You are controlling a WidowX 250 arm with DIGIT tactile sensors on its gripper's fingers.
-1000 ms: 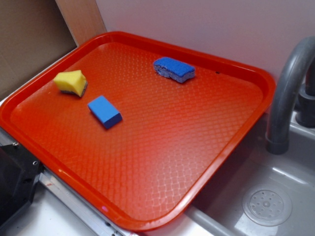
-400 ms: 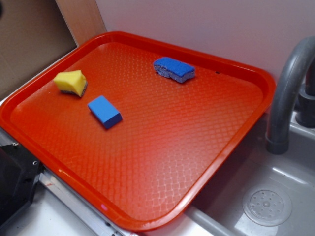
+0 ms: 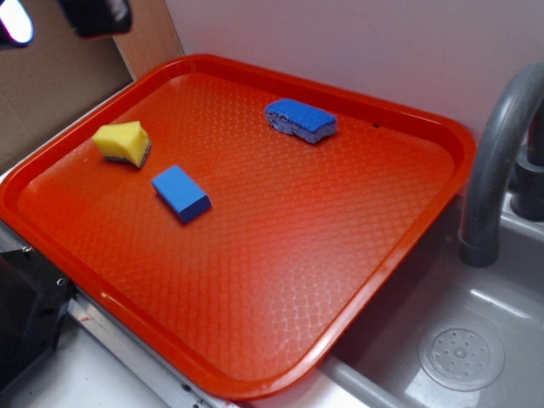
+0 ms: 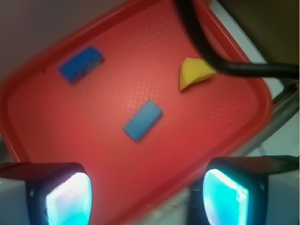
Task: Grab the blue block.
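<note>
The blue block (image 3: 181, 193) is a smooth flat-faced rectangle lying on the left half of the red tray (image 3: 255, 340). From the wrist it shows as a blue block (image 4: 142, 120) near the tray's middle, far below the camera. My gripper (image 3: 64, 17) has just come into the top left corner of the exterior view, high above the tray's back left edge and well away from the block. In the wrist view the gripper (image 4: 147, 199) stands open, its two pads far apart with nothing between them.
A yellow sponge (image 3: 123, 142) lies behind and left of the block. A rough blue sponge (image 3: 300, 119) sits near the tray's far edge. A grey faucet (image 3: 501, 153) and sink (image 3: 459, 357) stand to the right. A black cable (image 4: 220, 61) crosses the wrist view.
My gripper has entered the top left corner of the exterior view; it was out of frame before. The block and both sponges have not moved.
</note>
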